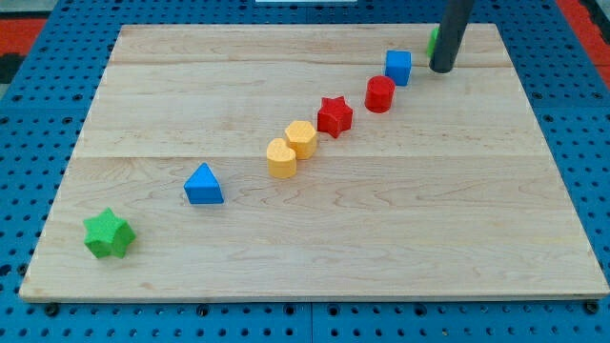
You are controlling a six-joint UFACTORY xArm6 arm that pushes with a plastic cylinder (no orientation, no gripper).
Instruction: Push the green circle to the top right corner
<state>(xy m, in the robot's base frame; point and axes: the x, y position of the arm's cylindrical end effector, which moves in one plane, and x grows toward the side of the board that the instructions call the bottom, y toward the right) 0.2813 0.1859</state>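
1. Wooden board (315, 248) of pale planks, on blue pegboard (29, 143) w/ rows of holes; red strip at view's top corners.
2. Nearest, view's bottom left: green star block (108, 234), alone, near board's lower-left corner.
3. Up & to view's right: blue triangle block (203, 185), well apart from star.
4. Mid-board: yellow heart block (281, 158) and yellow hexagon block (301, 139), touching or just about, hexagon toward view's upper right.
5. Next along same diagonal: red star block (335, 115), just beside hexagon, small gap.
6. Then red cylinder block (380, 93), near red star, apart.
7. Blue cube block (398, 67), just beside red cylinder toward view's upper right; can't tell if touching.
8. Farthest, near board's top edge, right of centre: green circle (433, 40), mostly hidden behind rod, only thin green sliver showing on rod's left side; shape not readable from that.
9. Dark rod (454, 29) coming down from view's top, slightly tilted; my tip (441, 70) on board, just right of blue cube, at lower right of green circle, seemingly touching it; contact not certain.
10. No claw on this arm, just rod, so nothing gripped; wide/narrow n/a.
11. Top right corner of board (496, 29) to view's right of rod, near green circle but apart.
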